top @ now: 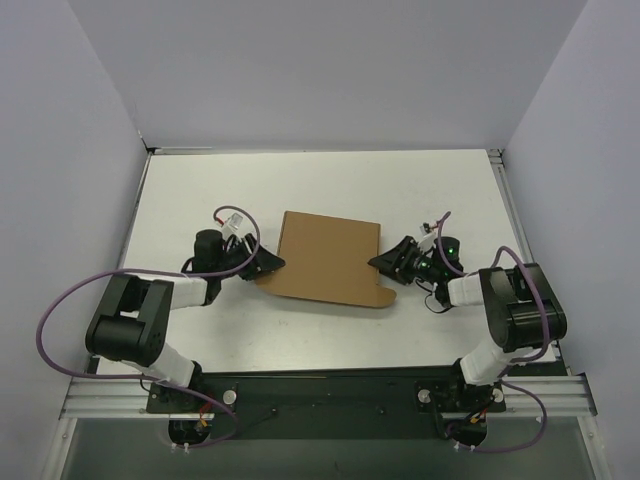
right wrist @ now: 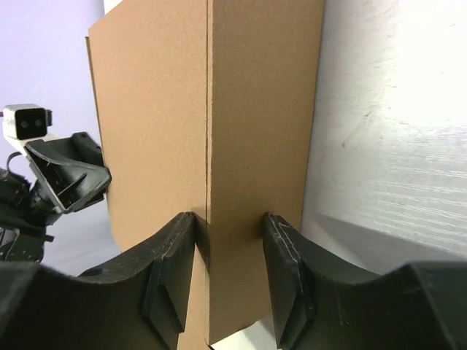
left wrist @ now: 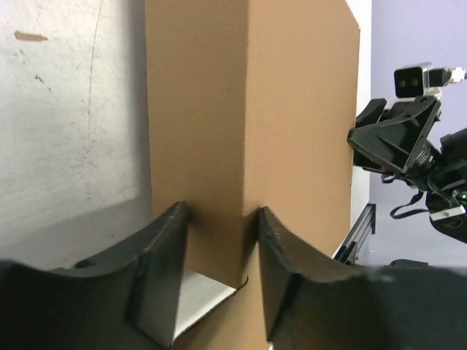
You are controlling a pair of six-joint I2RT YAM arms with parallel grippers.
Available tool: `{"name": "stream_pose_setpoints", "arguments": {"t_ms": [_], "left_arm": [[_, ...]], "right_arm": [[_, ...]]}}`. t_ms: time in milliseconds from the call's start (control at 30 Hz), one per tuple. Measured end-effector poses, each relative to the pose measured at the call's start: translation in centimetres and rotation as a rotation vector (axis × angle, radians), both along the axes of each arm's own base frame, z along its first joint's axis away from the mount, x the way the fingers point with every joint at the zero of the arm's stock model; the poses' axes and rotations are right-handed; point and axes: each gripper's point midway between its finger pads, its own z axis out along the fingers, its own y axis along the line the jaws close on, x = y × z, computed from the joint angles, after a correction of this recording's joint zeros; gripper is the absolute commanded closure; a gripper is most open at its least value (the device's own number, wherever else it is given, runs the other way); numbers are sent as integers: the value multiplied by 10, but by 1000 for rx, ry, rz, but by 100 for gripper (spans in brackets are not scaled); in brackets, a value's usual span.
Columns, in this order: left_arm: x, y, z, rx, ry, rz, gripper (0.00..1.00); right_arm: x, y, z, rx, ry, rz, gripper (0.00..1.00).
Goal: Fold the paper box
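I am watching the paper box [top: 330,258] lie folded over and low on the white table [top: 330,185], a plain brown slab of cardboard with both arms reaching in at its ends. A small tab juts from the box's near right corner, and its near left corner is cut at a slant.

The left gripper [top: 268,263] meets the box at its left edge. From the left wrist camera, its two dark fingers [left wrist: 164,255] stand one on either side of that edge. Cardboard fills the space between them, and a crease runs away along the box just inside one finger. They sit close against the board, but I cannot tell whether they are pressing on it or only bracketing it.

The right gripper [top: 383,262] meets the box at its right edge, directly across the box from the left one. The right wrist camera shows both of its fingers [right wrist: 288,277] flat against the cardboard, gripping the folded edge with a crease line running between them.

Each wrist camera sees the other gripper past the far end of the box, level with it. Purple cables loop from both arms on the side of the box nearest the bases.
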Motion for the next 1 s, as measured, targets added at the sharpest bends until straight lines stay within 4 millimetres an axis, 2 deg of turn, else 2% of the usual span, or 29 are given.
{"name": "stream_pose_setpoints", "arguments": {"t_ms": [33, 67, 100, 200, 267, 333, 500, 600, 833, 900, 1000], "left_arm": [[1, 0, 0, -8, 1, 5, 69], [2, -1, 2, -17, 6, 12, 70], [3, -1, 3, -25, 5, 16, 71], [5, -5, 10, -53, 15, 11, 73], [4, -7, 16, -65, 16, -2, 74], [4, -9, 23, -68, 24, -20, 76], [5, -13, 51, -75, -7, -57, 80], [6, -16, 60, -83, -22, -80, 82], [-5, -18, 54, -96, 41, -115, 82], [-6, -18, 52, -93, 56, -119, 82], [-7, -16, 51, -88, 75, -120, 82]], "right_arm": [[0, -1, 0, -13, -3, -4, 56], [0, -3, 0, -27, -6, -8, 49], [0, -5, 1, -44, -10, -12, 37], [-5, -11, -2, -131, -11, -16, 24], [-13, -13, -2, -217, -17, 3, 22], [-21, -10, 9, -317, -67, 42, 19], [-24, -9, 62, -510, -277, 87, 16], [-27, -12, 83, -639, -384, 89, 15], [-79, 36, 91, -904, -619, 356, 11], [-88, 47, 97, -962, -684, 410, 9], [-102, 76, 110, -1033, -801, 504, 9]]}}
